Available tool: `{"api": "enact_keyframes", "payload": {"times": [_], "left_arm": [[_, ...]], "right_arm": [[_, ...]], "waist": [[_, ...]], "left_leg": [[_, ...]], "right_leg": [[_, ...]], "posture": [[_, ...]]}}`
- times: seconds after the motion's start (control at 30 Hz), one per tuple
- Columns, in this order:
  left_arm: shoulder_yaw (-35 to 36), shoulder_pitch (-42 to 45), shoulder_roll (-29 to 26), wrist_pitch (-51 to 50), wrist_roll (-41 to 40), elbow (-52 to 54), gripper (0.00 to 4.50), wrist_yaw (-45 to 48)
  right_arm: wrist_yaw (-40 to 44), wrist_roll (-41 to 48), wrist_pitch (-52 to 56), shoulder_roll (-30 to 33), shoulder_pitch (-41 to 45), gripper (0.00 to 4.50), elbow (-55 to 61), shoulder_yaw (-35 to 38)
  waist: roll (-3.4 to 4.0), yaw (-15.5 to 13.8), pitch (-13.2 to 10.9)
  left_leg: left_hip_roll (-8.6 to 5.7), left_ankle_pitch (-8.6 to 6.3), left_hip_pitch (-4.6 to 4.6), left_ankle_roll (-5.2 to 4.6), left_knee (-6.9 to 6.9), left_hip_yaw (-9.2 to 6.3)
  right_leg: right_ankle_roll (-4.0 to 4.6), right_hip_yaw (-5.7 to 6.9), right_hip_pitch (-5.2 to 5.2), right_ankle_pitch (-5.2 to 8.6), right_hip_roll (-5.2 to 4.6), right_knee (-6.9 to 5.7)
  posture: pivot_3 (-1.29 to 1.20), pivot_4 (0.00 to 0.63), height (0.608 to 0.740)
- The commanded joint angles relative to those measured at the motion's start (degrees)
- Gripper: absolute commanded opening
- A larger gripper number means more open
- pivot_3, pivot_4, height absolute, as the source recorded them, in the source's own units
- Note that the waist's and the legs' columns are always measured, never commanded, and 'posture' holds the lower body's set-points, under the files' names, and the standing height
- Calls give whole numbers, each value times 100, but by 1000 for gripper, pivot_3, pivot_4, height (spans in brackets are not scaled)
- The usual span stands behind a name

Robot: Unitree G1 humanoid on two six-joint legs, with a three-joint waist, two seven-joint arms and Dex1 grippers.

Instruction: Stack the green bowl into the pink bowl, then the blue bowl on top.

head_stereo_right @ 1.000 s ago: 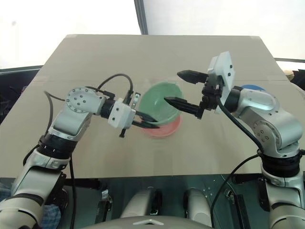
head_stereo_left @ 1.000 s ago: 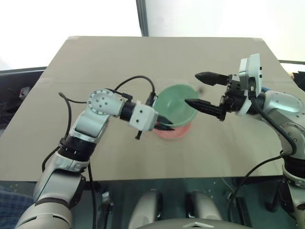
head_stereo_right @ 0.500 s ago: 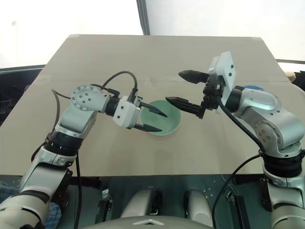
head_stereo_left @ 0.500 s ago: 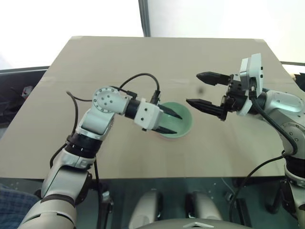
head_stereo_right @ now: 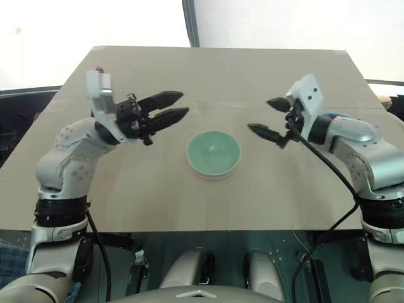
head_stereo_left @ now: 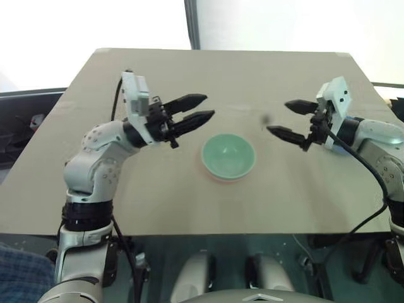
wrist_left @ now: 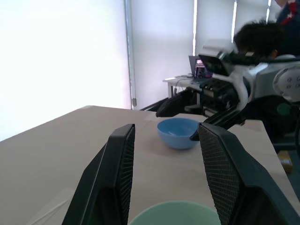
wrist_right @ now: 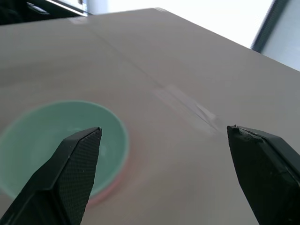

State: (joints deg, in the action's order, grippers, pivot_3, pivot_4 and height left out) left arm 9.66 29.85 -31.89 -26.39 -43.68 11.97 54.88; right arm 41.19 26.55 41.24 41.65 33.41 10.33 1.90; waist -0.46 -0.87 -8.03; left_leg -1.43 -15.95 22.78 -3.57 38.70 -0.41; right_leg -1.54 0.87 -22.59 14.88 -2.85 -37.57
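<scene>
Mid-frame, the green bowl (head_stereo_left: 228, 156) sits nested in the pink bowl (head_stereo_left: 218, 178). Left gripper (head_stereo_left: 197, 108), upper left, has jaws parted and empty. Right gripper (head_stereo_left: 288, 120), right, is spread wide, holding nothing, the blue bowl (wrist_left: 178, 133) just behind it.

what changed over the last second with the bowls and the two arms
The left gripper let go of the green bowl, which went from tilted in its grip to sitting level in the pink bowl, then rose and drew back to the left, open. The right gripper, open throughout, swung out to the right, toward the blue bowl. The pink bowl and the table stayed put.
</scene>
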Motion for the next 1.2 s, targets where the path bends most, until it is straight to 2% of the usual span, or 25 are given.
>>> {"api": "enact_keyframes", "payload": {"times": [0.03, 0.13, 0.33, 0.47, 0.87, 0.97, 1.1, 1.2], "left_arm": [[312, 148, 108, -297, -692, 523, 2247, -328], [419, 302, 229, -436, -1034, 620, 2247, -590], [321, 267, 225, -456, -1088, 769, 2247, -706], [207, 178, 225, -420, -996, 797, 2247, -622], [-5, 202, 184, -390, -846, 673, 2247, -410], [-59, 190, 174, -368, -772, 651, 2334, -337], [-72, 212, 168, -389, -754, 631, 2334, -287], [-52, 240, 181, -381, -715, 578, 2334, -312]], "right_arm": [[-586, -567, 57, 52, 574, 4500, -1011, 131], [-703, -842, 154, 91, 774, 4500, -1567, 44], [-754, -1032, 666, 126, 789, 4500, -1801, -29], [-817, -1206, 1039, 245, 571, 4500, -1696, -86], [-1002, -1788, 1076, 408, -128, 4500, -2092, -128], [-1016, -1822, 1018, 379, -189, 3629, -2106, -84], [-1002, -1815, 1020, 370, -205, 2098, -2068, -69], [-1001, -1823, 1005, 376, -209, 745, -2057, -71]], "waist": [[0, 1, 0], [-1, 3, -1], [0, 27, -1], [0, 17, -1], [0, 15, -1], [0, 20, -1], [0, 18, -1], [0, 18, -1]], "left_leg": [[-1, 0, 0, 0, 1, 2], [0, 1, 0, 3, 0, 2], [1, 3, 1, 6, -12, 8], [1, 3, 0, 6, -13, 9], [1, 4, 0, 7, -13, 10], [1, 4, -1, 7, -13, 12], [2, 4, -2, 7, -13, 12], [2, 4, -1, 7, -13, 12]], "right_leg": [[0, -1, 0, 0, -1, -1], [1, -1, -1, 0, 0, 0], [1, -6, -4, 0, 3, 11], [1, -7, -3, 0, 3, 11], [1, -7, -2, 0, 4, 12], [1, -9, -1, 0, 5, 11], [1, -9, -2, 0, 6, 10], [1, -9, -2, 0, 6, 11]], "posture": [[0, 150, 740], [0, 150, 740], [0, 150, 740], [0, 150, 740], [0, 150, 740], [0, 150, 740], [0, 150, 740], [0, 150, 740]]}}
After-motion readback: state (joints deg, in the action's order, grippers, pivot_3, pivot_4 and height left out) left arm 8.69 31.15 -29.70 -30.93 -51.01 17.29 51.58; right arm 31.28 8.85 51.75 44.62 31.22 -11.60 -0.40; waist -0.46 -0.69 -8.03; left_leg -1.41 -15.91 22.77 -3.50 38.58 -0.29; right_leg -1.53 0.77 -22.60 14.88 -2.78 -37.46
